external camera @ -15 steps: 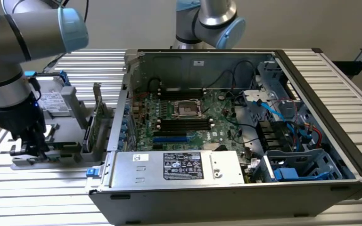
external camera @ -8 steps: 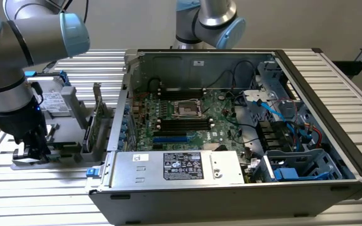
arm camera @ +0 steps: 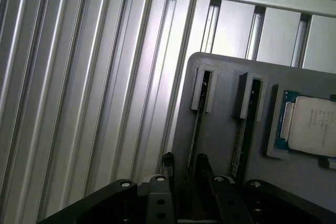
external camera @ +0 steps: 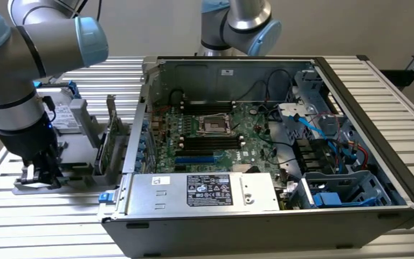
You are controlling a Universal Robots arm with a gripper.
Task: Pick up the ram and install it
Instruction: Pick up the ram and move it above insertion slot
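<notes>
A ribbed aluminium bench [external camera: 41,216] carries an open computer case [external camera: 264,234] and, at the exterior view's left, a grey holder [arm camera: 220,129]. The gripper [arm camera: 185,162] is low over the holder, jaws apart, straddling the slot where the ram [arm camera: 198,116] sits on edge.

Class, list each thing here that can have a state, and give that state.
computer case, open, side panel off
memory slots, empty
ram, upright in the grey holder
tool, open, straddling the ram
processor, lying in the holder's recess
</notes>
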